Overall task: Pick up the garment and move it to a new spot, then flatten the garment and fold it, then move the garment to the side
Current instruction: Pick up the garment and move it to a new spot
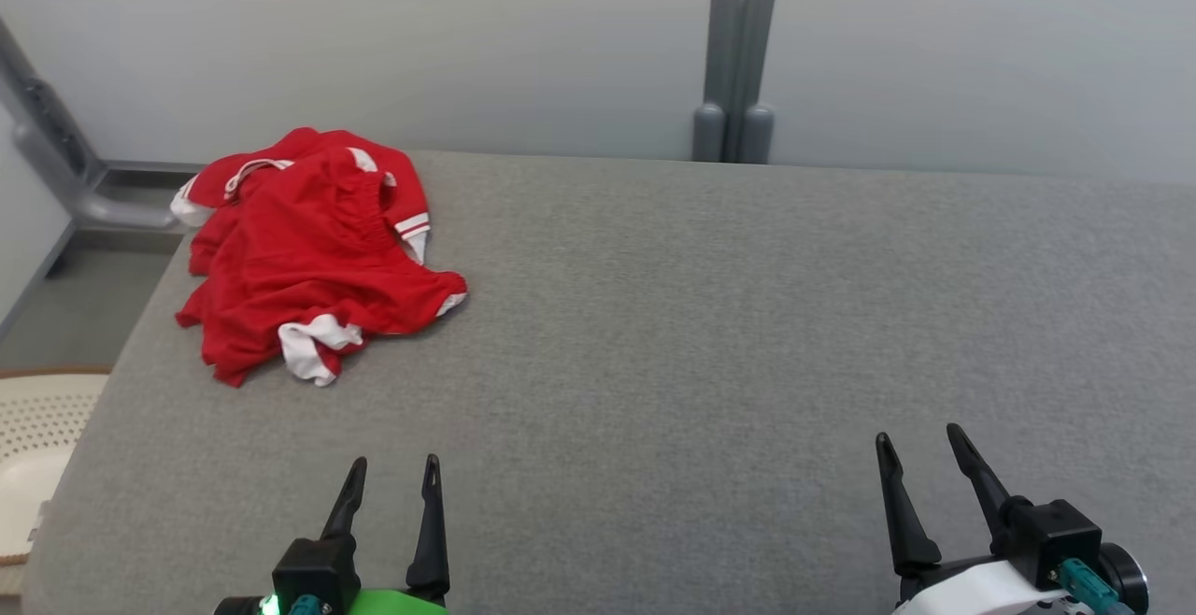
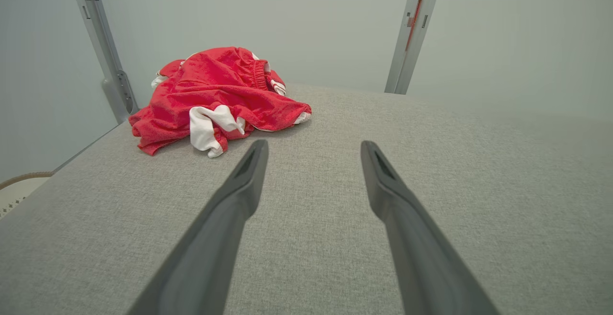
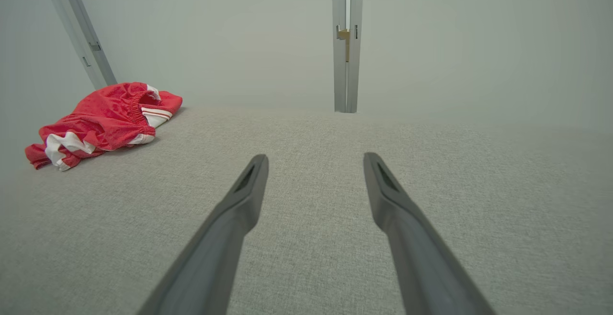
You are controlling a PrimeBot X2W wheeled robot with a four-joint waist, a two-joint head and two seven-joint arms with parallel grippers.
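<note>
Near edge: we note the left gripper (image 1: 395, 461) and the right gripper (image 1: 917, 435) low over the grey counter (image 1: 710, 335), fingers spread wide and holding nothing.

Far left: the red shorts (image 1: 308, 260), white-trimmed, lie crumpled in a heap close to the counter's left edge. They are well apart from both grippers, nearer the left one.

Risks, as we judge them:
- A pinch on a loose white cuff alone could slip.
- A deep pinch could catch several layers and hinder flattening.
- A leftward drag could tip the heap off the edge.
- The right arm faces a long cross-reach.
</note>
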